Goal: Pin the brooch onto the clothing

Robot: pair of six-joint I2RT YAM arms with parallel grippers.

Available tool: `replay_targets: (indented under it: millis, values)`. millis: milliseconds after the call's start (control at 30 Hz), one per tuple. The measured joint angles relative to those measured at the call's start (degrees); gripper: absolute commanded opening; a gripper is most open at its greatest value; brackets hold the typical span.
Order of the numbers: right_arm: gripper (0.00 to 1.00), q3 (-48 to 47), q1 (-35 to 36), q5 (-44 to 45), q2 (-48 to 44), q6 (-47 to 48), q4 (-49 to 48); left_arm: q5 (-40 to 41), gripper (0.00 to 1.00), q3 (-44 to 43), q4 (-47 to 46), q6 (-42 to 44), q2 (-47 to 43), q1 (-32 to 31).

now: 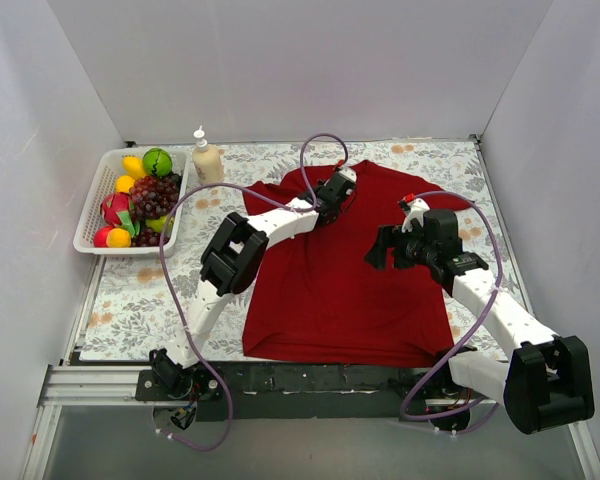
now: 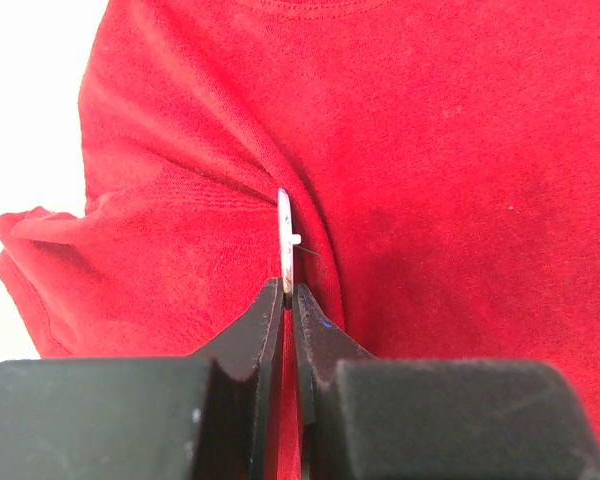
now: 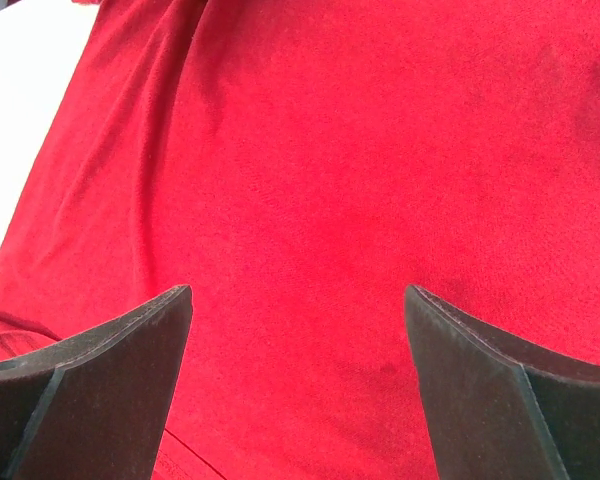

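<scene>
The dark red T-shirt (image 1: 330, 270) lies flat on the table. My left gripper (image 1: 342, 186) is over its upper chest near the collar, shut on the brooch (image 2: 285, 240), a small silvery disc seen edge-on with its pin stub pointing right. The disc stands against a fold of the shirt (image 2: 430, 200). My right gripper (image 1: 382, 247) hovers over the shirt's right side, open and empty, with only red fabric (image 3: 310, 200) between its fingers.
A white basket (image 1: 92, 205) of toy fruit stands at the left edge. A pump bottle (image 1: 206, 158) stands behind the shirt's left shoulder. The floral cloth (image 1: 130, 300) covers the table, walled on three sides.
</scene>
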State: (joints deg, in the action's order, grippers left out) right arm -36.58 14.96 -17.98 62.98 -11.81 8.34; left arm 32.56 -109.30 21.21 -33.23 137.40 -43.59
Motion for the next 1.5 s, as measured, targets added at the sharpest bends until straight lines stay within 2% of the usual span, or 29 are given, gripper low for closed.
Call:
replay_targets:
  millis: [267,600,833,1200,1500]
  values:
    - [0.93,0.0,0.0,-0.3,0.3,0.0,-0.5,-5.3,0.0,0.6,-0.6,-3.3,-1.6,0.2]
    - [0.93,0.0,0.0,-0.7,0.5,0.0,-0.9,-13.9,0.0,5.4,-4.5,-10.1,-9.5,1.5]
    - [0.93,0.0,0.0,-1.1,1.2,0.0,-1.1,-19.1,0.0,10.8,-8.0,-13.8,-14.2,4.7]
    - [0.92,-0.4,0.0,-1.0,5.6,-0.9,-2.5,-16.5,0.0,15.2,-8.6,-10.5,-15.0,6.2]
    - [0.92,-4.4,0.0,-0.1,13.5,-3.8,-4.6,-11.9,0.0,13.4,-7.8,-5.7,-12.9,5.4]
